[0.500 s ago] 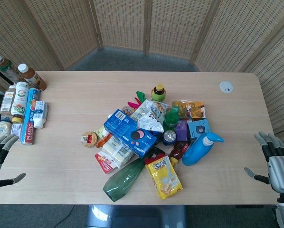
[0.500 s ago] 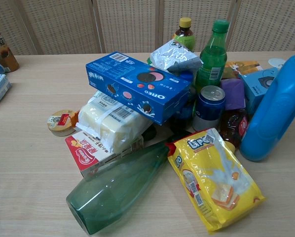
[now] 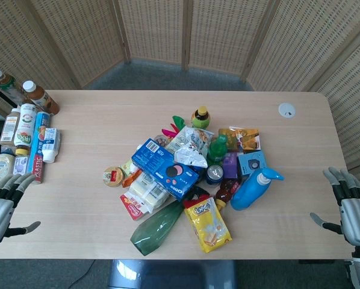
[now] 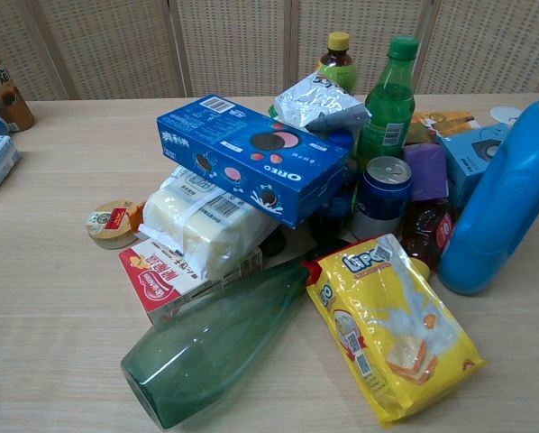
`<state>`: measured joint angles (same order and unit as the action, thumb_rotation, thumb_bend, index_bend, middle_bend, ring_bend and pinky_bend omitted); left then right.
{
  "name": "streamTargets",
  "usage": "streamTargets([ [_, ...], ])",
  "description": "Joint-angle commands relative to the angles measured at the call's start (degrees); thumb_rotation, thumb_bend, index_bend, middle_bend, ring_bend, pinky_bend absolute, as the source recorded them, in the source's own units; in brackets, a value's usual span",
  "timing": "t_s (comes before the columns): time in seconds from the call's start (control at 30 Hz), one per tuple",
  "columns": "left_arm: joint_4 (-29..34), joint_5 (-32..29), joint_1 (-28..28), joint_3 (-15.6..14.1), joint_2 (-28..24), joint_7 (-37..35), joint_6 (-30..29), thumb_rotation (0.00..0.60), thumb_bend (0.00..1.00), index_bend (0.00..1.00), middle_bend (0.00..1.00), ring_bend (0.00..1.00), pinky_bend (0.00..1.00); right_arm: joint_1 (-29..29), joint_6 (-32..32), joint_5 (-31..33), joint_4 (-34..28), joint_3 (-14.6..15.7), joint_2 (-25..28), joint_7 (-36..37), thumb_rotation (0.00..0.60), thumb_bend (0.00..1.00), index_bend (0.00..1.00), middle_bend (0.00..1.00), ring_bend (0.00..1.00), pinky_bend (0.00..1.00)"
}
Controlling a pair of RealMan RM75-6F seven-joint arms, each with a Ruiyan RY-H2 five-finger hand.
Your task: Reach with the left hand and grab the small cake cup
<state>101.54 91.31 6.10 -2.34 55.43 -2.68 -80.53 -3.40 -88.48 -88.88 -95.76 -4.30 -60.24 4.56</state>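
Barely starting on the reach: holding nothing yet, with the left hand [image 3: 2, 205] hanging at the near left edge of the table [image 3: 77, 120], fingers spread wide and well apart from the target. Sitting untouched at the left fringe of the pile, the small cake cup [image 3: 113, 176] is lying just beside the white wrapped pack [image 3: 148, 191] and left of the blue Oreo box [image 3: 168, 168]; in the chest view, showing as a round lidded cup [image 4: 113, 223] on bare wood, with open approach from the left. Leaving the whole job still to do, by this reading: crossing rightward over the table, closing around the cup, lifting it. Compared with half a second ago, edging the left hand slightly rightward and nearer in the head view, fingers still spread; moving nothing in the pile. Resting the right hand [image 3: 350, 208] at the near right edge, also wide and empty, unchanged.
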Motion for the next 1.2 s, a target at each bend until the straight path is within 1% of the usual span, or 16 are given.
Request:
streamTargets([
  [0.03, -0.4, -2.3, 2.9, 1.0, 2.2, 2.5, 4.9, 0.6, 0.0, 0.05, 0.0, 0.0, 0.0, 0.1, -0.3, -0.1, 0.0, -0.1, 0.3, 0.7, 0.6, 0.0, 0.0, 0.0, 0.0, 0.0],
  [0.13, -0.1, -6.2, 7.0, 3.0, 3.3, 4.3, 11.4, 0.6, 0.0, 0.04, 0.0, 0.0, 0.0, 0.3, -0.8, -0.5, -0.1, -0.1, 0.6, 1.5, 0.6, 0.0, 0.0, 0.0, 0.0, 0.0],
  [0.17, 0.0, -8.2, 9.0, 3.9, 3.5, 5.8, 14.5, 0.6, 0.0, 0.04, 0.0, 0.0, 0.0, 0.3, -1.0, -0.8, -0.2, 0.0, 0.8, 1.7, 0.6, 0.0, 0.0, 0.0, 0.0, 0.0],
  [0.27, -0.3, -13.0, 13.9, 6.1, 5.1, 11.0, 21.2, 0.6, 0.0, 0.04, 0.0, 0.0, 0.0, 0.4, -1.1, -1.2, -0.3, 0.1, 0.8, 1.7, 0.6, 0.0, 0.0, 0.0, 0.0, 0.0],
  [0.33, -0.6, -16.2, 16.4, 7.3, 6.3, 14.7, 24.2, 0.6, 0.0, 0.04, 0.0, 0.0, 0.0, 0.3, -1.1, -1.4, -0.4, 0.2, 0.8, 1.6, 0.6, 0.0, 0.0, 0.0, 0.0, 0.0],
  [0.43, -0.8, -22.9, 20.0, 8.9, 8.8, 20.0, 27.6, 0.6, 0.0, 0.04, 0.0, 0.0, 0.0, 0.3, -1.1, -1.4, -0.4, 0.2, 0.8, 1.6, 0.6, 0.0, 0.0, 0.0, 0.0, 0.0],
  [0.57, -3.0, -34.2, 24.8, 10.7, 12.6, 25.1, 31.4, 0.6, 0.0, 0.04, 0.0, 0.0, 0.0, 0.3, -1.0, -1.4, -0.4, 0.2, 0.9, 1.9, 0.6, 0.0, 0.0, 0.0, 0.0, 0.0],
  [0.7, -6.3, -43.2, 29.2, 10.8, 16.3, 30.5, 32.9, 0.6, 0.0, 0.04, 0.0, 0.0, 0.0, 0.2, -1.0, -1.4, -0.3, 0.3, 1.0, 2.4, 0.6, 0.0, 0.0, 0.0, 0.0, 0.0],
  [0.87, -9.5, -53.9, 34.3, 9.8, 21.4, 37.4, 31.9, 0.6, 0.0, 0.04, 0.0, 0.0, 0.0, 0.1, -0.6, -1.2, -0.1, 0.2, 0.9, 2.7, 0.6, 0.0, 0.0, 0.0, 0.0, 0.0],
  [0.97, -10.8, -58.7, 36.8, 9.0, 24.1, 40.5, 30.9, 0.6, 0.0, 0.04, 0.0, 0.0, 0.0, 0.1, -0.7, -1.1, 0.0, 0.2, 1.0, 2.9, 0.6, 0.0, 0.0, 0.0, 0.0, 0.0],
  [1.07, -11.8, -61.8, 38.7, 8.4, 26.4, 42.7, 29.9, 0.6, 0.0, 0.04, 0.0, 0.0, 0.0, 0.1, -0.7, -0.9, 0.0, 0.1, 1.2, 3.5, 0.6, 0.0, 0.0, 0.0, 0.0, 0.0],
  [1.2, -12.9, -63.9, 40.3, 7.6, 28.4, 44.6, 28.5, 0.6, 0.0, 0.04, 0.0, 0.0, 0.02, 0.2, -0.8, -0.7, 0.3, 0.0, 1.5, 4.6, 0.6, 0.0, 0.0, 0.0, 0.0, 0.0],
])
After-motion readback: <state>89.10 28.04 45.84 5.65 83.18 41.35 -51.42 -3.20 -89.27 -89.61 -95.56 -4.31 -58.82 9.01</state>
